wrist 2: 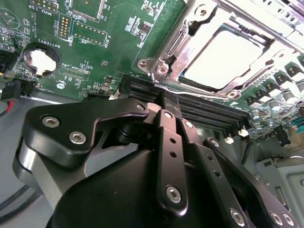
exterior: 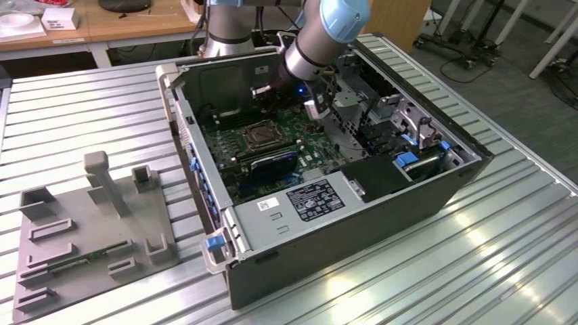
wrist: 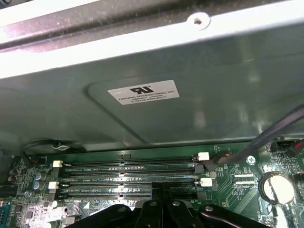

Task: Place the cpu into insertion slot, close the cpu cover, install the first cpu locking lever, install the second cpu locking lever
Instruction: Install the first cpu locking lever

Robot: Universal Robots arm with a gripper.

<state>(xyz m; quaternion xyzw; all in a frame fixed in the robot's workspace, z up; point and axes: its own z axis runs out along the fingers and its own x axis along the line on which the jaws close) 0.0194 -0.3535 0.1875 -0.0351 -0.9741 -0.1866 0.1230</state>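
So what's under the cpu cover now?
The cpu, pale, shows through the cut-out of the cpu cover in the second wrist view. The insertion slot beneath it is hidden.

An open computer case (exterior: 361, 223) lies on the ribbed metal surface (exterior: 91, 115), a grey fixture tray (exterior: 81, 230) beside it. Its green motherboard (wrist 2: 109, 52) carries black memory slots (wrist: 128, 178) and a coin battery (wrist 2: 42, 59).
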